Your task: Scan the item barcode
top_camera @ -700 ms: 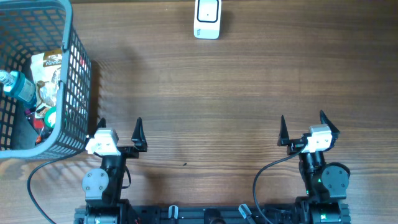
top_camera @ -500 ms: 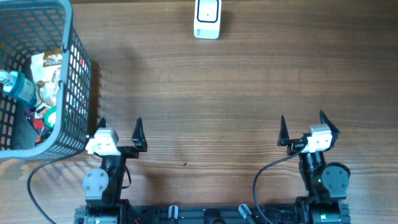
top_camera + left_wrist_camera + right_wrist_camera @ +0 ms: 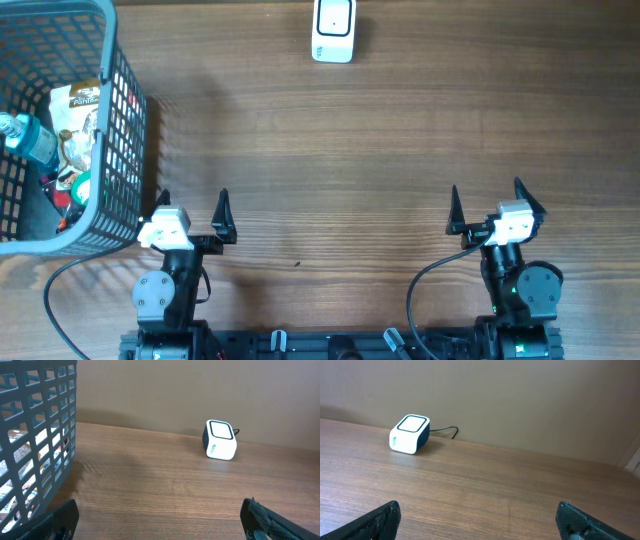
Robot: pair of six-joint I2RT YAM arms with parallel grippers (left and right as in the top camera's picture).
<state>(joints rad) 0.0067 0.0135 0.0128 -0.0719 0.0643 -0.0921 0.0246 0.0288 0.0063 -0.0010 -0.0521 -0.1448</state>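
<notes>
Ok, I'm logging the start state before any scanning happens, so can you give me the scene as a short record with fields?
scanner: white barcode scanner, far edge of the table, near the middle
basket: grey basket, far left, holding a snack pouch, a bottle and other items
left: left tool open, empty, beside the basket's near corner
right: right tool open, empty, over bare table
task state: no item picked up yet

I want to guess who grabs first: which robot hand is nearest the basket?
The left gripper, right beside the grey basket; the right gripper sits far over on the other side.
</notes>
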